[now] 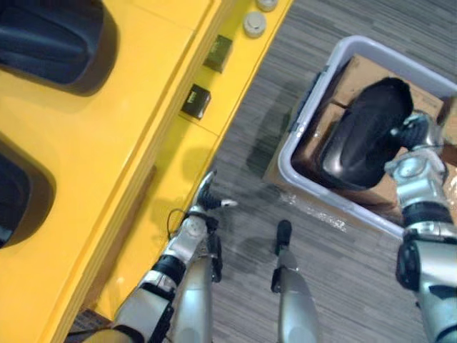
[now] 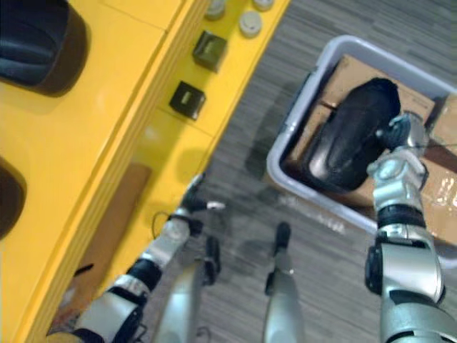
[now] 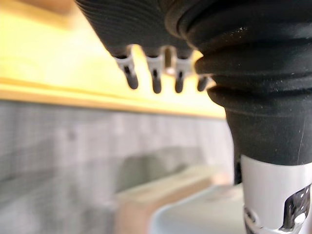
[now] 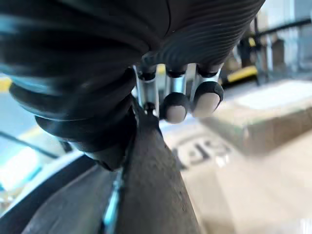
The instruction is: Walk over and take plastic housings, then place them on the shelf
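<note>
A black plastic housing lies tilted in a grey bin on the floor at the right, resting on cardboard boxes. My right hand is at the housing's right rim. The right wrist view shows its fingers curled over the dark edge of the housing. The left hand hangs low beside the yellow shelf, fingers relaxed and holding nothing. Two more black housings sit on the shelf at the left.
Two small dark boxes and round white caps sit along the shelf's edge. Striped grey carpet runs between shelf and bin. Cardboard boxes fill the bin around the housing.
</note>
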Robot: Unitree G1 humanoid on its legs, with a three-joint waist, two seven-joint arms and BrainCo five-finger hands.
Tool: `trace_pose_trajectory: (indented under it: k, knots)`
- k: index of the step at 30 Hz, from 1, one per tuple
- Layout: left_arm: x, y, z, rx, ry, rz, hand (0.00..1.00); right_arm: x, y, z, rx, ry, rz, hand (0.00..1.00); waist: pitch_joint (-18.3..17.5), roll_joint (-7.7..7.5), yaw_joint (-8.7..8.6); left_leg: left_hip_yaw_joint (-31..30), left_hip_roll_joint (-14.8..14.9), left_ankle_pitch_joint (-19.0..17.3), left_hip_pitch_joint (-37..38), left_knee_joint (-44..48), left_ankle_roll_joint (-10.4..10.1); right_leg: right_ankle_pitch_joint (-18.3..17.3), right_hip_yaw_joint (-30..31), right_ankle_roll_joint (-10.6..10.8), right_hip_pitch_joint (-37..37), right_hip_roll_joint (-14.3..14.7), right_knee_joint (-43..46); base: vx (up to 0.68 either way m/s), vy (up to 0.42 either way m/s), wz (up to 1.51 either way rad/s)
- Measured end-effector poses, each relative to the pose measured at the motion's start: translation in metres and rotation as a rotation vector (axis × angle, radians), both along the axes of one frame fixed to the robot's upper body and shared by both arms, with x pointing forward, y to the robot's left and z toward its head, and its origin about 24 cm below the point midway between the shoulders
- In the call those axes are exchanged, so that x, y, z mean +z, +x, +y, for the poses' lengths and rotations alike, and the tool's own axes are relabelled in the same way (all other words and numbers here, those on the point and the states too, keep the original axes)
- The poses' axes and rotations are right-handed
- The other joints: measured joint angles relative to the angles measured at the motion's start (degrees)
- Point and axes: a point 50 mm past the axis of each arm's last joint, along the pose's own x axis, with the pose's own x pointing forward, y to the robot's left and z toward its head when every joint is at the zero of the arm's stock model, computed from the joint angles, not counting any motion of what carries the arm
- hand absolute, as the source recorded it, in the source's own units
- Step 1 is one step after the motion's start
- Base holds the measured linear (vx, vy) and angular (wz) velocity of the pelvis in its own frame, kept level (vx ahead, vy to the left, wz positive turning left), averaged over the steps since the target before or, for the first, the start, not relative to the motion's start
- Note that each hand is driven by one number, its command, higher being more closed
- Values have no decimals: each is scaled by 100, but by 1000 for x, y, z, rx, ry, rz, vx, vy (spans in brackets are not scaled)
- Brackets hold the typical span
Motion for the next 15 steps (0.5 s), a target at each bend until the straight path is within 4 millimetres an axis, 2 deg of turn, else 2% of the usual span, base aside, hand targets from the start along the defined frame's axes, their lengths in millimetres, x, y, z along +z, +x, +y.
trace_pose_trajectory:
  k: [4,7,10,15]
  knots:
    - [26,8,-13,-29,-8,-76,0,4,-4,4,-11,-32,-67,100,-1,-1,-71,11,32,-1,31,3,-2,5,75,7,-2,38,15,-55,-41,-8]
    - [43,11,-27,-65,-5,-128,0,0,-4,6,-10,-42,-61,100,-3,-6,-82,14,63,0,36,8,-4,6,93,10,-8,70,21,-57,-47,-4]
    - [61,14,-38,-87,-12,-178,0,2,1,24,38,-76,-85,100,-6,-12,-154,51,95,0,36,4,-5,13,143,20,-49,93,47,-57,-49,-7]
    - [95,17,-59,-130,-57,-256,0,10,2,38,68,-93,-144,100,-6,-32,-177,155,149,1,53,-9,-6,21,240,32,-109,105,87,-37,-45,-9]
